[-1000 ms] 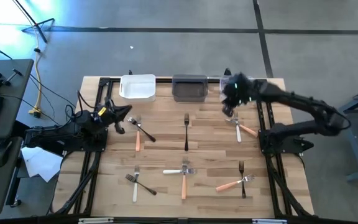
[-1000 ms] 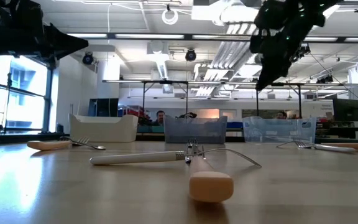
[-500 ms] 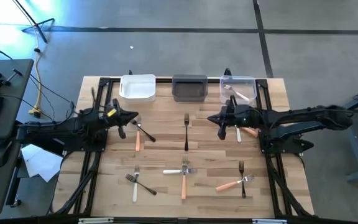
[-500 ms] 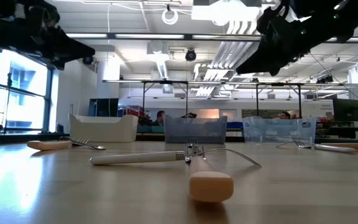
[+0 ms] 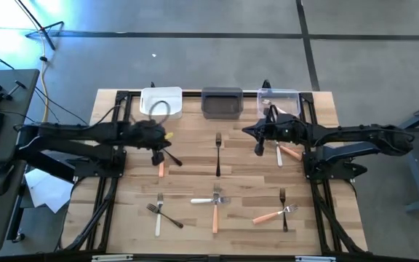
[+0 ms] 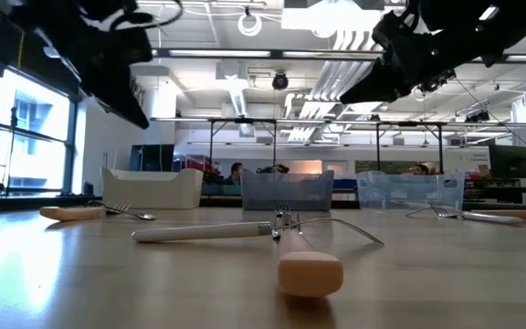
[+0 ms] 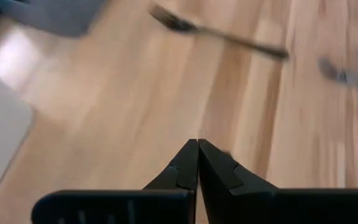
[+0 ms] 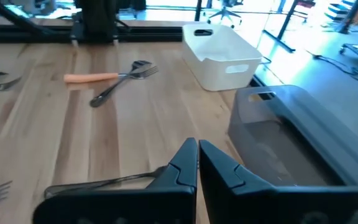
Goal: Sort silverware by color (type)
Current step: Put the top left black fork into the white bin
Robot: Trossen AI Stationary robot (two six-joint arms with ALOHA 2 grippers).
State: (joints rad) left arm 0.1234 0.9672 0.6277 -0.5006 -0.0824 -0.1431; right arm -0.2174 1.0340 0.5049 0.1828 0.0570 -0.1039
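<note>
In the high view my left gripper is shut and empty above a crossed black and orange fork pair. My right gripper, also shut and empty, hovers between a lone black fork and a white fork lying beside an orange one. Both wrist views show the fingertips closed: left gripper, right gripper. One white fork lies inside the clear bin. Several more forks lie flat along the near half of the table.
The white bin, grey bin and clear bin stand in a row at the far edge. Near-side fork clusters lie at the left, middle and right. Black frame rails run along both table sides.
My right arm has drawn back from over the clear bin toward the table's middle and risen a little; a white fork now shows in that bin. My left arm has shifted a little toward the table's right and come down, staying over the crossed black and orange forks.
</note>
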